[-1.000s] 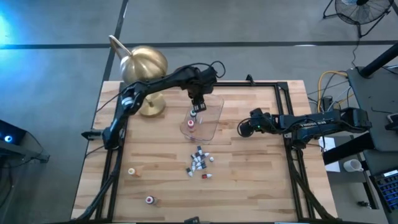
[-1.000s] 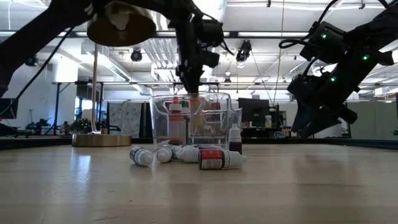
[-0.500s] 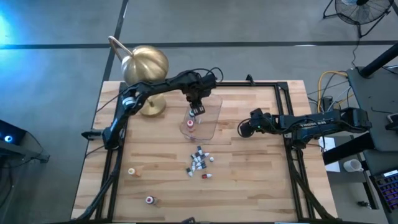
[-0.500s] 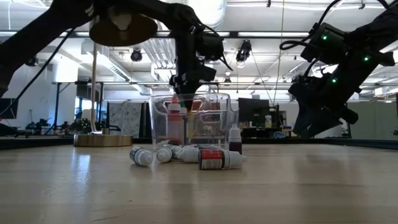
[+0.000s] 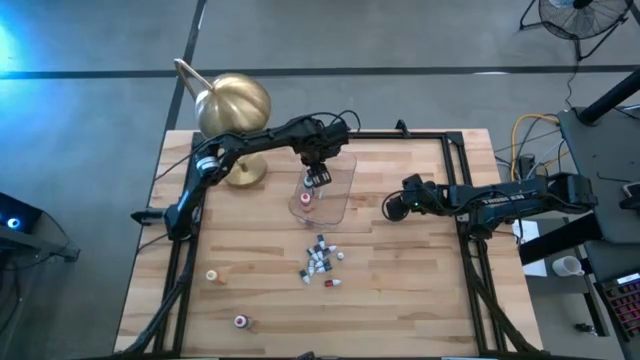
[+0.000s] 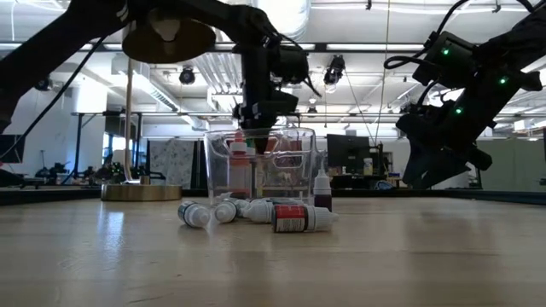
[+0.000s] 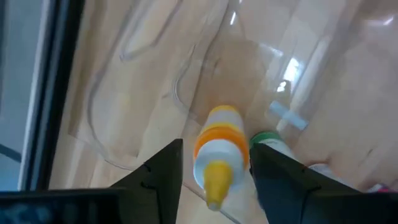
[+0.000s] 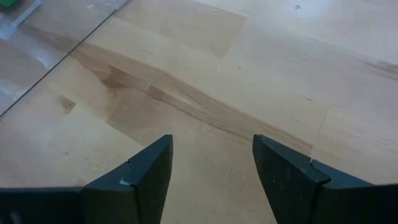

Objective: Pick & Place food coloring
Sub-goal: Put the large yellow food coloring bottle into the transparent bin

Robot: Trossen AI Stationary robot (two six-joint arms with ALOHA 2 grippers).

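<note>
1. The left gripper [image 5: 318, 176] hangs over the clear plastic tub [image 5: 343, 196] at the far middle of the wooden worktop [image 5: 400, 290], its fingers pointing down into the tub's open top.
2. In the left wrist view, an orange-capped food coloring bottle [image 7: 219, 152] sits between the two dark fingers [image 7: 158, 171]. A thin gap shows on each side of it, so the fingers look spread and the bottle looks let go rather than pinched (it is blurred, so contact cannot be ruled out).
3. Just beside that bottle, inside the tub, lies a green-capped bottle [image 7: 268, 140].
4. In the low view, a red-labelled bottle [image 6: 241, 170] stands upright inside the tub, a little to the left of the left gripper's fingers and nearer the front.
5. A loose cluster of small bottles [image 5: 321, 262] lies on the worktop nearer the front edge than the left gripper, just outside the tub. In the low view most lie on their sides, and one dark bottle with a white cap [image 6: 322, 191] stands upright.
6. Two stray bottles [image 5: 212, 275] lie well apart from the cluster, toward the worktop's front left corner.
7. The right gripper [image 5: 390, 206] waits just off the tub's right side, above the worktop. Its fingers are spread, with only bare wood between them.
8. A brass-coloured dome lamp [image 5: 236, 105] stands at the far left corner, behind the left arm.
</note>
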